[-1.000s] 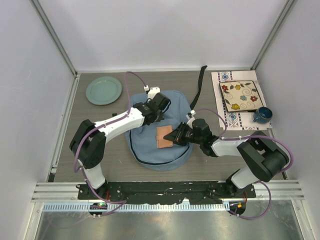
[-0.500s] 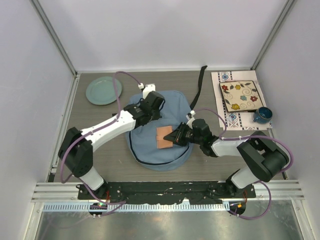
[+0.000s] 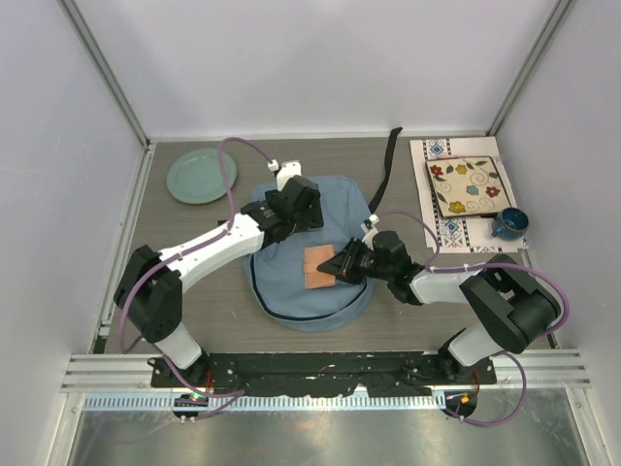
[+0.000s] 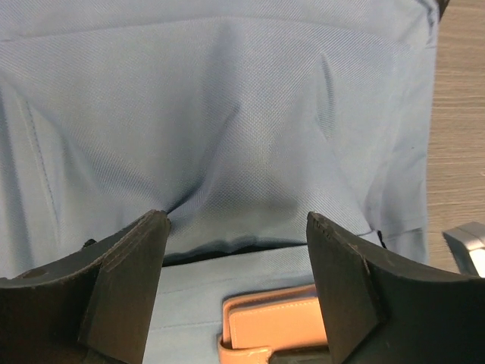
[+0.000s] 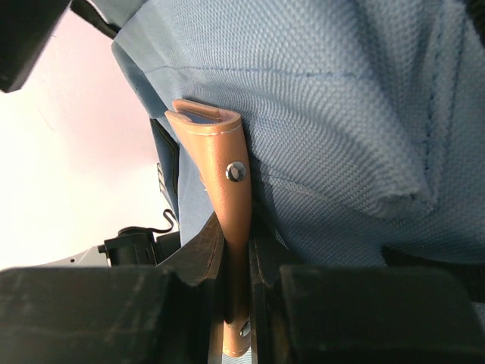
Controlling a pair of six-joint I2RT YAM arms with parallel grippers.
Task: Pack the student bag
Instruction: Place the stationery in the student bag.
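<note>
A round green plate (image 3: 201,176) sits at the far left of the desk (image 3: 175,291), apart from everything else. Right of it, the left tool (image 3: 296,204) hangs over the far half of the student bag (image 3: 291,291). Its wrist view shows the left tool (image 4: 236,227) with its jaws standing wide apart. Mostly puckered blue fabric of the student bag (image 4: 227,114) lies beyond them, and nothing is gripped.

The student bag lies flat in the middle of the desk, close to the arm bases. A black strap (image 3: 388,170) trails from it toward the far edge. On top of the bag rests a tan leather piece (image 3: 318,265). The right tool (image 3: 342,264) is clamped on its right edge, and the right wrist view shows the leather (image 5: 223,174) pinched thin between the fingers (image 5: 204,258). Whether the piece is sewn to the bag cannot be told.

At the far right lies a patterned mat (image 3: 441,228). It carries a square flowered plate (image 3: 466,186) and a dark blue cup (image 3: 508,223).
</note>
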